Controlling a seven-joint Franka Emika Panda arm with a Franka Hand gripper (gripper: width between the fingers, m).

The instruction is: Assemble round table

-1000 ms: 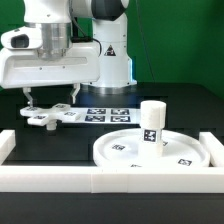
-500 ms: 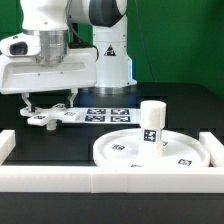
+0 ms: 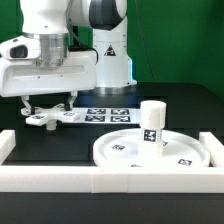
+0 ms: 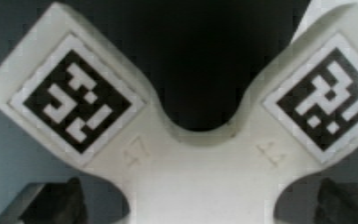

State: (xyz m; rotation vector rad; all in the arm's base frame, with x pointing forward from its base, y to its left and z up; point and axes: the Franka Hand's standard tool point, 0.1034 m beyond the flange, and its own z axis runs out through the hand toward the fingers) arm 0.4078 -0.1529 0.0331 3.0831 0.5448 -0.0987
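Note:
The white cross-shaped foot (image 3: 47,117) lies on the black table at the exterior view's left. My gripper (image 3: 50,104) hangs right over it, jaws open, one finger on each side of the foot. In the wrist view the foot (image 4: 202,150) fills the picture with two tags, and my gripper (image 4: 202,205) straddles its middle, with a dark fingertip (image 4: 55,200) beside the foot. Whether the fingers touch the foot I cannot tell. The large rimmed round disc (image 3: 115,152) lies at the front. The short cylindrical leg (image 3: 152,123) stands upright on the disc's middle part.
The marker board (image 3: 106,113) lies flat behind the disc, just right of the foot. White border bars run along the front (image 3: 110,180), the left (image 3: 7,146) and the right (image 3: 215,146). The arm's base (image 3: 112,55) stands at the back.
My gripper has come down and a little left over the foot. The foot, the disc and the leg have not moved.

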